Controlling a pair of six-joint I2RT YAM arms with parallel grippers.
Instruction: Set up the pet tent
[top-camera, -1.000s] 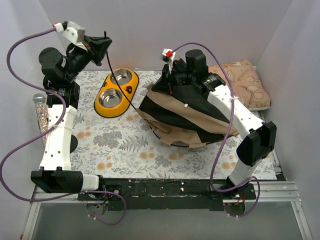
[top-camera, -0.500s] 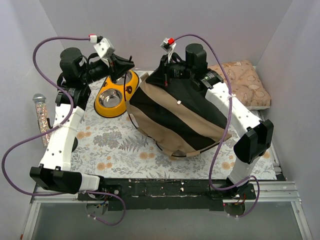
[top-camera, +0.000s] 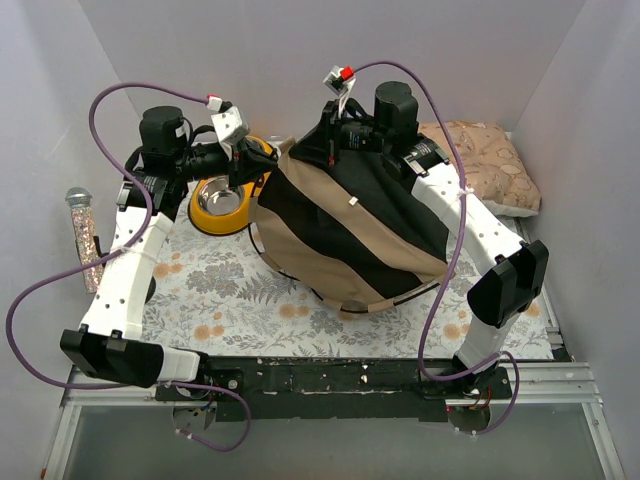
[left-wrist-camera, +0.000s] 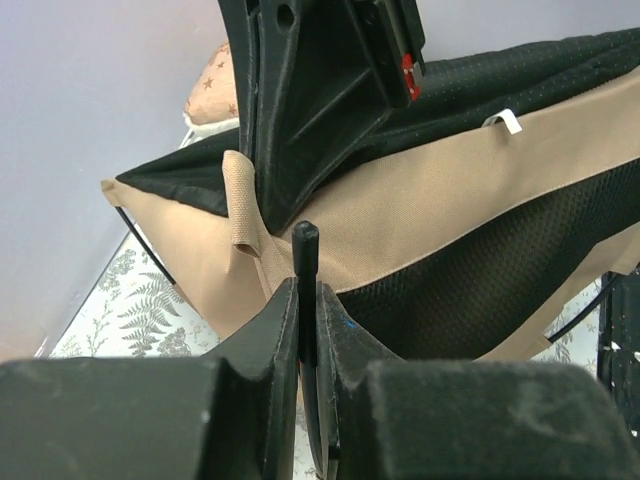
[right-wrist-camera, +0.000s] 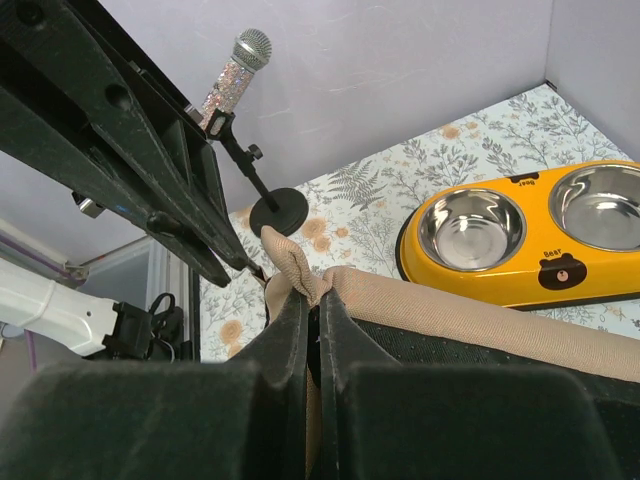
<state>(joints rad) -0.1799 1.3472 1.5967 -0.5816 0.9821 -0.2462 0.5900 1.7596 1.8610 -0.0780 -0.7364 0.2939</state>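
My left gripper (left-wrist-camera: 308, 300) is closed on the tip of a thin black pole (left-wrist-camera: 305, 250) — only its last stretch sits between the fingers. My right gripper (right-wrist-camera: 312, 300) is pinched on a fold of tan webbing (right-wrist-camera: 290, 262) at the top edge of the pet tent (top-camera: 350, 230). The tent hangs from both grips and slumps over the middle of the floral mat (top-camera: 230, 290). As far as I can tell, its lower hem rests on the mat.

Risks noted:
- The pole is held near its end; a sideways pull could let it slip out and spring back.
- The webbing pinch is shallow — if my arms draw apart too hard, the fabric may pull free and the shell collapse.
- My two wrists are close together, so contact between them is possible.
- Further off, the yellow bowl (top-camera: 205, 218) lies just beside the tent's left edge and could be swept by it.
- The cushion (top-camera: 485, 160) at the far right is apart from the work.
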